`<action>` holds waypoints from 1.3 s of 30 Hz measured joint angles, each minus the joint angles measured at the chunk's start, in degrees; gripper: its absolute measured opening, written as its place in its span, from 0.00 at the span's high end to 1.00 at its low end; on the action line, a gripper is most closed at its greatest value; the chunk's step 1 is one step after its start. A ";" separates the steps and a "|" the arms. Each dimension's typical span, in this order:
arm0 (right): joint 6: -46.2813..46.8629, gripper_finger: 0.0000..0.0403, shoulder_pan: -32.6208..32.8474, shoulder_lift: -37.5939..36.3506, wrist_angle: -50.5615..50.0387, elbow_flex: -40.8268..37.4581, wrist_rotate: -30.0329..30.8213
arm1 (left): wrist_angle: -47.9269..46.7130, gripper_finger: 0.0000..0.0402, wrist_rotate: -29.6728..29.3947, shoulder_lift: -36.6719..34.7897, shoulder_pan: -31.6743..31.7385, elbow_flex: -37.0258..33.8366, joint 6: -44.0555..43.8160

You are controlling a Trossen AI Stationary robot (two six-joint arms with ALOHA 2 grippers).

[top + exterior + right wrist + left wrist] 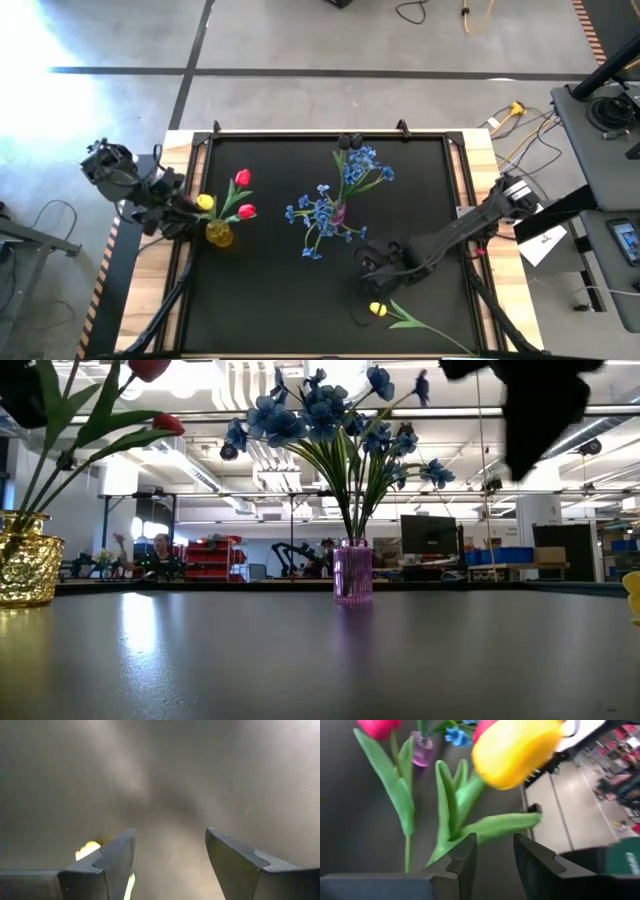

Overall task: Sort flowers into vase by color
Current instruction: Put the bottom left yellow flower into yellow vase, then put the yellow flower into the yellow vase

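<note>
A gold-yellow vase (219, 234) at the table's left holds two red tulips (243, 178) and a yellow tulip (205, 203). My left gripper (186, 211) is open right beside it; in the left wrist view (495, 857) the yellow head (515, 750) and green leaves (455, 815) stand just past the fingers. A purple vase (340, 213) in the middle holds the blue blossoms (322, 208). Another yellow tulip (378, 309) lies flat near the table's near edge. My right gripper (376, 264) hovers open above the table just beyond that tulip (87, 850). My left gripper's fingers stand open by the base of the yellow tulip's leaves (442, 852). One finger (465, 857) lies right against a leaf, and I cannot tell whether it touches it. Nothing sits in the gap between the fingers.
The black table top (270, 300) has bare room along its near-left part. Its raised frame (300, 134) runs along the far edge. Blue stems (365, 165) spread toward the far side. In the low view the purple vase (352, 572) stands in the middle and the gold vase (25, 570) at the left.
</note>
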 joint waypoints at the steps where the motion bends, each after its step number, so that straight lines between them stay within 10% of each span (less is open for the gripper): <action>1: -0.88 0.42 0.14 1.08 -0.04 -0.34 -2.36 | -0.60 0.71 0.68 0.70 0.00 1.63 0.01; 12: -4.03 0.42 3.44 12.70 6.42 -0.76 -26.01 | -2.33 0.71 -6.86 5.71 0.02 15.01 10.67; 28: -0.47 0.54 9.12 14.83 10.39 -0.96 -20.41 | -0.88 0.71 -14.05 4.69 0.00 9.97 15.08; 39: -1.42 0.86 8.23 16.53 11.52 -0.25 -18.82 | 0.81 0.71 -14.06 4.54 0.00 6.05 13.66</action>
